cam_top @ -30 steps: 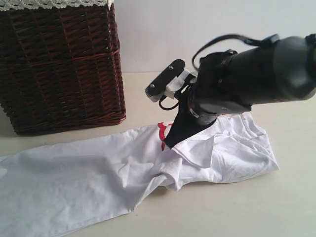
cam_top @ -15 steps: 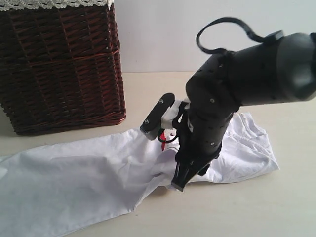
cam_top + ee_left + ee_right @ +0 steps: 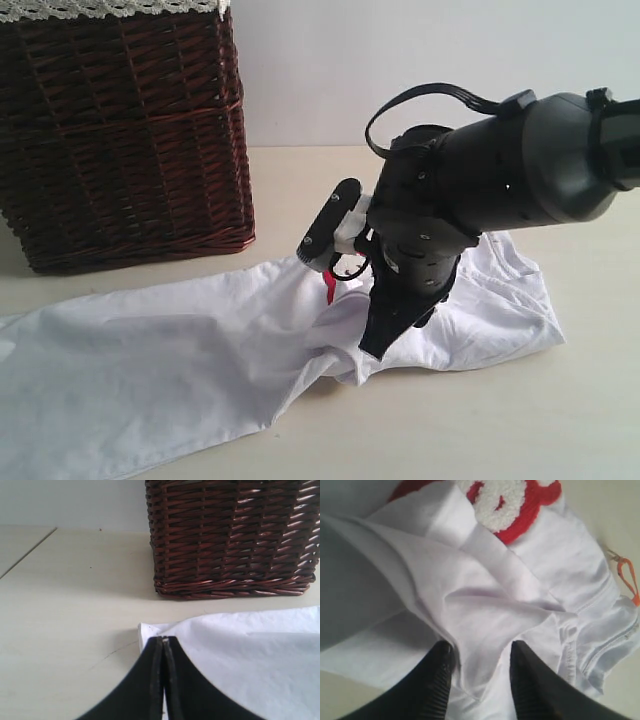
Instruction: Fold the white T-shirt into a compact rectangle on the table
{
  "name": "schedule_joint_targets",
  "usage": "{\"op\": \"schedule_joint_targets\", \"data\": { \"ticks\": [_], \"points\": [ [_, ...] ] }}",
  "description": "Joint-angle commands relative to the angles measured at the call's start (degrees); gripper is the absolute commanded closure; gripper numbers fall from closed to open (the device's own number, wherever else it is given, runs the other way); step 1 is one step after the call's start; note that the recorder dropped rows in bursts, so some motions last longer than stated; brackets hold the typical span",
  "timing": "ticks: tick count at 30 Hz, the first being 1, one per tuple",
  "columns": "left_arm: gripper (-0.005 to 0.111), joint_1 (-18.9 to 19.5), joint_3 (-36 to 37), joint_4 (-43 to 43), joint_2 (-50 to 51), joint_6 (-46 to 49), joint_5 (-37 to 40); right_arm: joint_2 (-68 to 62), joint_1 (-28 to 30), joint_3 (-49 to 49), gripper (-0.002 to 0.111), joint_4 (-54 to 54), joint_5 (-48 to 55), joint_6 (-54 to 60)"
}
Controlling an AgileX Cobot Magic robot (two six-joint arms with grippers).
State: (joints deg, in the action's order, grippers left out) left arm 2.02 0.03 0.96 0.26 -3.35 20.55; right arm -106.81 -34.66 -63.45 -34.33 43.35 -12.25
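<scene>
Two pincers: the right gripper (image 3: 480,655), half-parted astride a fold, is nearer the collar end of the white T-shirt (image 3: 150,370), which stretches from 3 toward 8 o'clock across the table (image 3: 500,430); the left gripper (image 3: 163,644) is pinched shut at its far corner.

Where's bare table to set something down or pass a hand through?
Free: bare table on the camera side of the white T-shirt, right of centre; also the strip between the wicker basket and the right arm. Crowded: the middle, where the right gripper straddles bunched cloth.
</scene>
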Motion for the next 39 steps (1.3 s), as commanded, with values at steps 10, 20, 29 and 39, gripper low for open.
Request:
{"op": "schedule_joint_targets", "data": {
  "ticks": [10, 20, 29, 39],
  "points": [
    [0.107, 0.2, 0.0, -0.4, -0.3, 0.1, -0.4, 0.1, 0.0, 0.2, 0.077, -40.0, -3.4, -38.2],
    [0.107, 0.2, 0.0, -0.4, -0.3, 0.1, -0.4, 0.9, 0.0, 0.2, 0.077, -28.6, 2.2, -31.8],
    [0.107, 0.2, 0.0, -0.4, -0.3, 0.1, -0.4, 0.8, 7.5, 1.0, 0.078, -4.6, 0.6, -10.9],
    [0.107, 0.2, 0.0, -0.4, -0.3, 0.1, -0.4, 0.8, 12.8, 10.0, 0.108, -3.3, -0.8, -10.3]
  ]
}}
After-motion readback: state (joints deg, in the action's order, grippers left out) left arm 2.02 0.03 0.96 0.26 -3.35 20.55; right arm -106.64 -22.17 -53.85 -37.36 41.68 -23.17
